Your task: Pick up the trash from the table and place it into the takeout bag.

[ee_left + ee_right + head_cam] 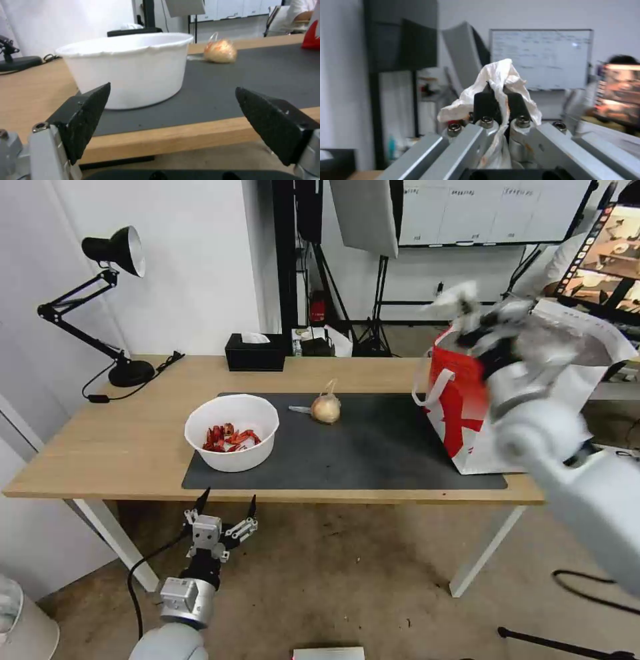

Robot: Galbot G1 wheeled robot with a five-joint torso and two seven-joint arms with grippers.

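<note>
1. Your right gripper (pixel 496 100) has its black fingers pinched tight on the crumpled white napkin (pixel 500 75); the paper bulges out on both sides of the pads and a tail hangs down between the finger frames.
2. In the head view that gripper (pixel 477 323) is raised at the upper rim of the takeout bag (pixel 467 420), with the napkin (pixel 457 297) on its far side. You cannot tell from here whether it is over the mouth or just outside the rim.
3. Risk: if you release off-centre, the napkin may land on the rim or outside the bag, since it is light and will drift.
4. Risk: the tail caught between the finger frames may snag, so the napkin could cling after the fingers part.
5. Risk: the white loop handles (pixel 430 387) and soft bag walls sit close below the wrist; a low descent could push the bag over or slide it along the dark grey mat (pixel 373 447).
6. Farther from that gripper, the knotted clear bag (pixel 326 407) and the white bowl (pixel 231 432) of red shell scraps remain on the mat.
7. Your left gripper (pixel 227 505) waits spread wide below the near edge of the table (pixel 113 447), facing the bowl (pixel 130 70).
</note>
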